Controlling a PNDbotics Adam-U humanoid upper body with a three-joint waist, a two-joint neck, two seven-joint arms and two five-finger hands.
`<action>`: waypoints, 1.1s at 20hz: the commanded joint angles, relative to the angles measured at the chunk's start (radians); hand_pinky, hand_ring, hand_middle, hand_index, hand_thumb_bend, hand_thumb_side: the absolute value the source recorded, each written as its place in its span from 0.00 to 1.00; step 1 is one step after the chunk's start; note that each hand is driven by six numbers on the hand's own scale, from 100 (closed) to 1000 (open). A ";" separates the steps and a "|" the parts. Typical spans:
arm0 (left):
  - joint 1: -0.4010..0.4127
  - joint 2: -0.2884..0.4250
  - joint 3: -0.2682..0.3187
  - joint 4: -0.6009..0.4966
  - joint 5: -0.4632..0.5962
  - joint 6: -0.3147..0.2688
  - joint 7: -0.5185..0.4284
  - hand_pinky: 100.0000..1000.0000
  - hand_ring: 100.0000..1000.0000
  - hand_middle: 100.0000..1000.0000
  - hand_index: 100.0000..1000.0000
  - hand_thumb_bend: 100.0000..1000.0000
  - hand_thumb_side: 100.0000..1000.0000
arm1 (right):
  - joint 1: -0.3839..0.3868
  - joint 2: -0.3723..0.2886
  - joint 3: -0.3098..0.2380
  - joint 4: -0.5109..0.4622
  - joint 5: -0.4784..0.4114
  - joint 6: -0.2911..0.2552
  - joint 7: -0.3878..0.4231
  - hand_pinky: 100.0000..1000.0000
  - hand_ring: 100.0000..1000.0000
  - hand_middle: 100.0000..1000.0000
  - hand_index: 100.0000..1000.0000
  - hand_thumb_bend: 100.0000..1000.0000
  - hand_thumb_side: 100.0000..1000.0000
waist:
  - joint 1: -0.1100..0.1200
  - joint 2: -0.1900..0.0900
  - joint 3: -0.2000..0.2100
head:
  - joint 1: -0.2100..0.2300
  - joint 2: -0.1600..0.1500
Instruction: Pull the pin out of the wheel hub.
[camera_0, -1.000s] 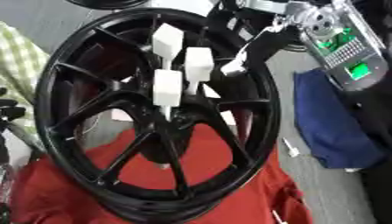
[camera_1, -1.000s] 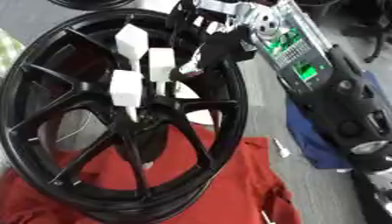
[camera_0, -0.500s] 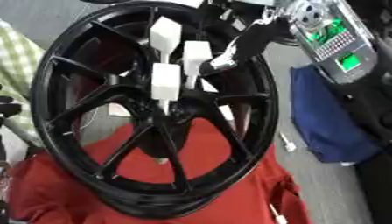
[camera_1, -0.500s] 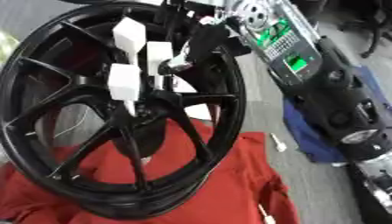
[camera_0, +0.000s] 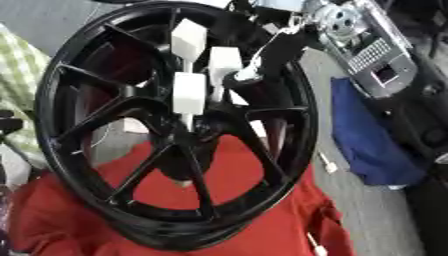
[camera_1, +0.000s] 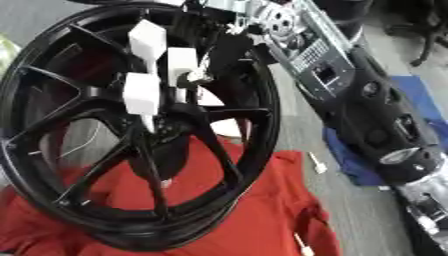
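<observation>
A black wheel (camera_0: 175, 130) lies flat, face up, on a red cloth (camera_0: 271, 220) spread over a grey floor (camera_1: 367, 215). The cloth lies bunched under the lower rim and runs to the near edge of both views. Three white block-headed pins stick out around the hub (camera_0: 197, 131): one pin (camera_0: 189, 39) high up, one (camera_0: 224, 61) to its right, one (camera_0: 189, 93) lowest, its thin shaft going down into the hub.

The right arm (camera_1: 350, 85) comes in from the upper right, black with silver joints and a grey panel. The right hand (camera_0: 278, 42) reaches through the upper right of the wheel, its dark fingers (camera_0: 262, 55) curled by the right-hand pin; a small white piece shows at the fingertips, though the blur leaves it unclear whether they pinch the pin itself or only touch it.

Right of the wheel a blue cloth (camera_0: 367, 145) lies on the floor, partly under the arm. Two small white pieces (camera_1: 316, 162) lie on the floor between the two cloths and at the red cloth's near right edge. A green checked fabric (camera_0: 22, 85) shows at the left edge. The left hand just shows at the left edge.
</observation>
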 joint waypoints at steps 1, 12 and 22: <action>-0.019 0.006 -0.002 -0.018 0.001 0.000 -0.004 0.61 0.46 0.43 0.68 0.09 0.99 | -0.011 -0.015 -0.005 -0.003 0.015 0.005 -0.010 0.67 0.76 0.60 0.71 0.52 0.06 | 0.007 -0.016 0.001 | -0.004 -0.012; -0.023 0.004 -0.005 -0.020 -0.002 0.004 -0.007 0.61 0.46 0.43 0.68 0.08 0.99 | -0.005 -0.008 -0.001 -0.002 0.013 0.026 -0.019 0.65 0.74 0.55 0.66 0.50 0.02 | 0.008 -0.012 0.004 | -0.010 -0.014; -0.022 0.001 -0.005 -0.020 -0.004 0.006 -0.007 0.61 0.46 0.43 0.68 0.09 0.99 | -0.003 -0.006 -0.007 -0.006 -0.038 0.072 -0.058 0.62 0.68 0.41 0.55 0.47 0.00 | 0.008 -0.014 0.008 | -0.016 -0.001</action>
